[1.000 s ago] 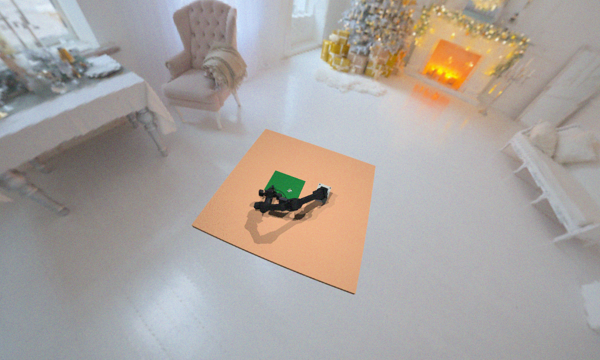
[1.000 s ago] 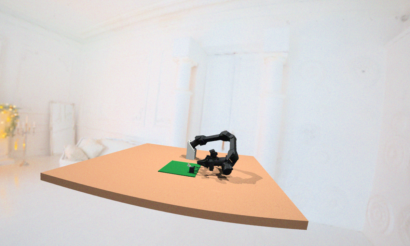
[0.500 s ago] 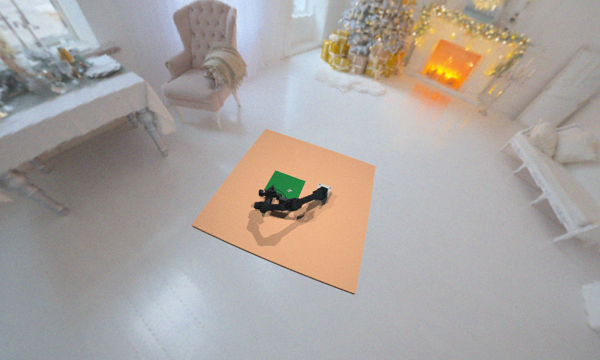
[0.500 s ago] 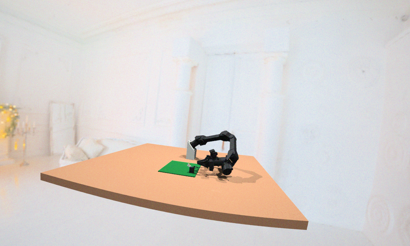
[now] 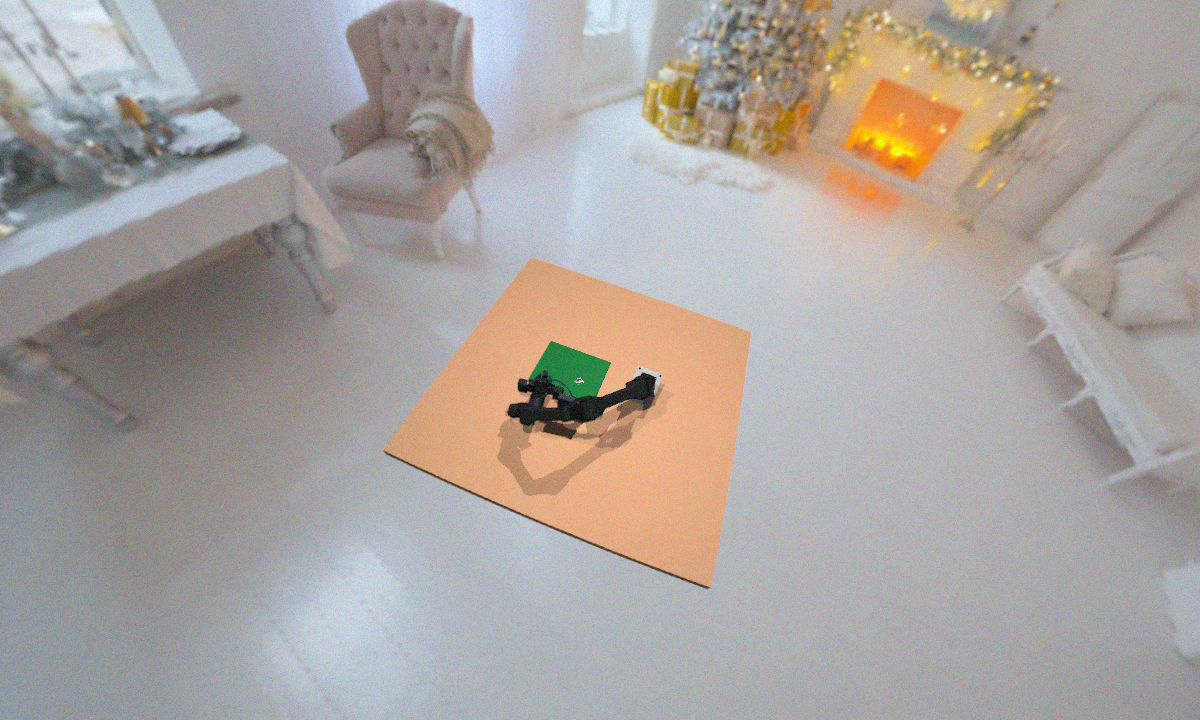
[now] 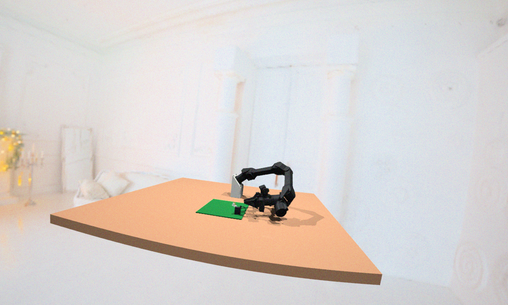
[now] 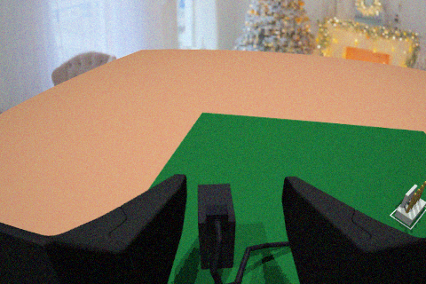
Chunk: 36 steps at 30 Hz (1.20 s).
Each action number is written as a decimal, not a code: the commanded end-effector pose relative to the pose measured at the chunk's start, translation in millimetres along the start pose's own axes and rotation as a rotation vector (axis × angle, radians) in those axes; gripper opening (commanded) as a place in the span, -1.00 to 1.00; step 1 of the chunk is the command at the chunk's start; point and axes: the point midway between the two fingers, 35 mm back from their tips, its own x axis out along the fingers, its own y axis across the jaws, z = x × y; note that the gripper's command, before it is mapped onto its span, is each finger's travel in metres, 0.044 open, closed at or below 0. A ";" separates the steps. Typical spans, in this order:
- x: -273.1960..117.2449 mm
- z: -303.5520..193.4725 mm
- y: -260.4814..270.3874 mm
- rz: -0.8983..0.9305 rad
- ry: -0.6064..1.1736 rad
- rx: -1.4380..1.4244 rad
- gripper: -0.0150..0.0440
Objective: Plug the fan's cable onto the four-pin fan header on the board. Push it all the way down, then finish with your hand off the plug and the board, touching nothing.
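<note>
The green board [image 5: 568, 358] [image 6: 214, 208] [image 7: 266, 160] lies flat. The white four-pin header [image 5: 578, 381] [image 6: 233, 204] [image 7: 405, 216] stands on it, its brass pins bare, at the right edge of the wrist view. The black block-shaped plug [image 6: 238, 210] [image 7: 215, 200] is at the board, away from the header; whether it rests on the board is unclear. Its black cable [image 7: 266, 245] runs from it toward the arm. My gripper [image 5: 545, 374] [image 6: 245, 203] [image 7: 235, 187] is open. The plug appears between the fingers in the wrist view, left of centre, with gaps on both sides. It is hidden by the arm in the top view.
The orange table top [image 5: 640, 483] [image 6: 153, 227] [image 7: 111, 133] extends around the board. The arm's white base mount [image 5: 650, 371] [image 6: 236, 187] stands near the board. The arm arches beside the board, and its shadow falls on the table.
</note>
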 end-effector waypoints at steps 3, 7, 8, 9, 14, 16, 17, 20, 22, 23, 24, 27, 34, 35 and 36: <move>3.8 6.5 -1.9 -0.056 0.092 0.001 0.61; 11.2 8.1 -5.3 -0.112 0.163 -0.002 0.96; 12.9 8.5 -6.2 -0.125 0.181 -0.002 1.00; 14.5 9.0 -7.0 -0.138 0.200 -0.002 1.00; 21.4 11.0 -10.7 -0.197 0.295 -0.001 1.00; 23.7 11.8 -11.9 -0.218 0.334 0.000 1.00; 24.7 12.3 -12.5 -0.229 0.354 0.001 1.00; 27.3 13.7 -14.1 -0.257 0.414 0.005 1.00; 28.8 14.6 -15.0 -0.275 0.455 0.009 1.00; 29.4 15.2 -15.3 -0.283 0.476 0.011 1.00; 30.0 15.7 -15.7 -0.290 0.496 0.013 1.00; 31.3 17.5 -16.4 -0.311 0.559 0.020 1.00; 32.6 22.5 -16.6 -0.347 0.706 0.042 1.00; 32.5 23.3 -16.4 -0.350 0.727 0.046 1.00; 32.5 24.2 -16.3 -0.353 0.748 0.050 1.00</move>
